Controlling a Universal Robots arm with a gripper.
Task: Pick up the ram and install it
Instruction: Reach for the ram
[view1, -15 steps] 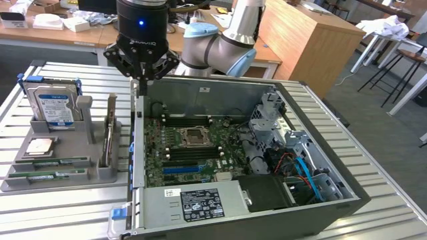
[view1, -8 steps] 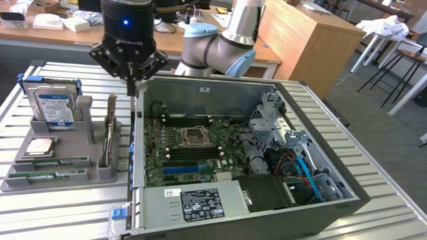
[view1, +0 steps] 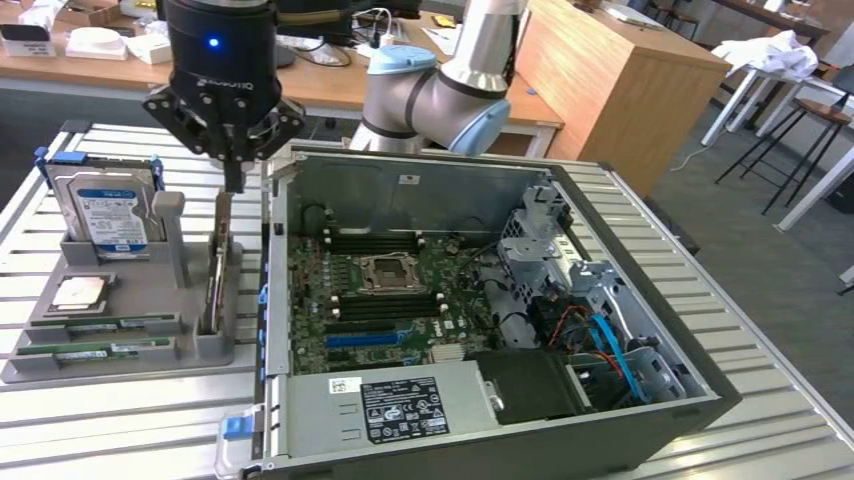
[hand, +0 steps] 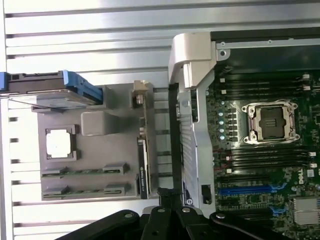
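One gripper (view1: 234, 183) (closed) points straight down, seemingly empty.

Slatted aluminium table (view1: 747, 330) bearing two loads.
A grey parts tray (view1: 147, 285) sits on the slats toward the exterior view's left; just beside it, an open computer case (view1: 400, 200) lies on its side, covering the middle.

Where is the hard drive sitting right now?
The hard drive stands upright at the far end of the gray holder, on the exterior view's left of the open computer case, just beyond the loose processor.
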